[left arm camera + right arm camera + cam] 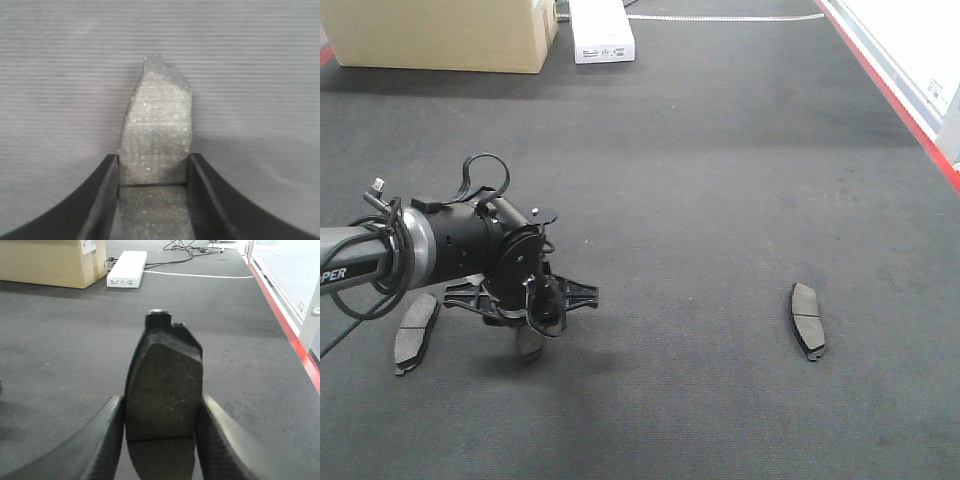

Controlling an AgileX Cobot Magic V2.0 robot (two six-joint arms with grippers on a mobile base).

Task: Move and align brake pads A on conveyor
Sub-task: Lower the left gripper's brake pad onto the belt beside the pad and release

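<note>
While left tool (528,335) clamps brake pad (157,125), right tool (160,440) grips another pad (165,385).

Conveyor (720,150): dark charcoal, rough felt-like texture, red edge strip (895,95) down the right side. Brake pads on the belt, one at left (416,332) and one at right (807,320): dark grey, thin groove line across the middle. Pad in the left gripper (156,192): mid grey with pale speckles (157,130). Pad in the right gripper (161,432): near-black, faintly speckled (162,385). Both grippers black; left arm has a silver band (415,240). Cardboard box (440,35) tan, flat box (600,30) white.
</note>
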